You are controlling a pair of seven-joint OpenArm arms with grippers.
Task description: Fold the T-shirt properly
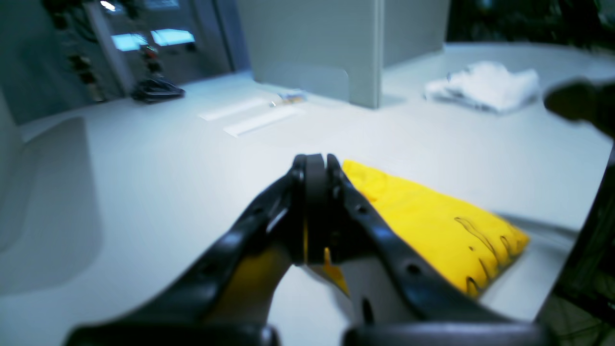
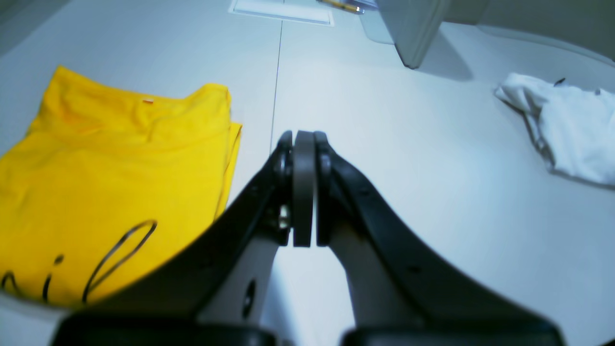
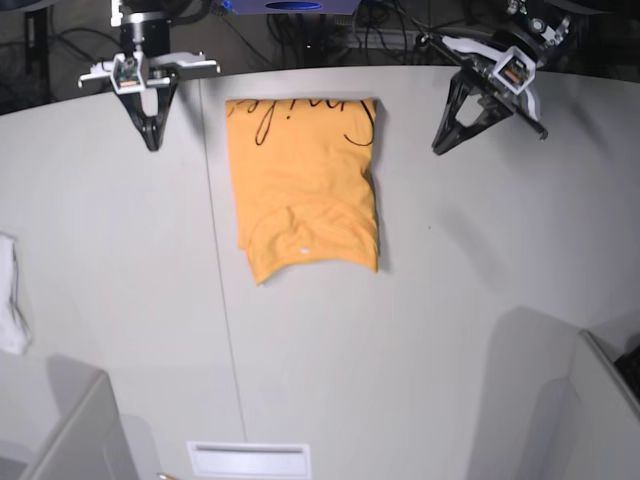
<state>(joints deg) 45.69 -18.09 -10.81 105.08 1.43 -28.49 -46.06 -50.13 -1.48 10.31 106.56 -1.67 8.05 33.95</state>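
A robotics lab: a wide grey table (image 3: 420, 330), tangled cables (image 3: 320, 30) at 12 o'clock, grey partitions (image 1: 312, 43) at its edges.

The T-shirt (image 3: 305, 185) is laid flat on the table (image 3: 450, 300), between the two claws, well apart from each; in the base view the right claw (image 3: 151, 143) is seen at its left and the left claw (image 3: 438, 149) at its right; both claws are held above the table, near its far edge; from the right claw's own view the T-shirt (image 2: 110, 192) lies to the claw's (image 2: 303, 144) left and a crumpled cloth (image 2: 567, 129) well off to its right; from the left claw (image 1: 314, 161), the T-shirt (image 1: 432, 226) lies just to the right, the cloth (image 1: 485, 86) farther beyond.
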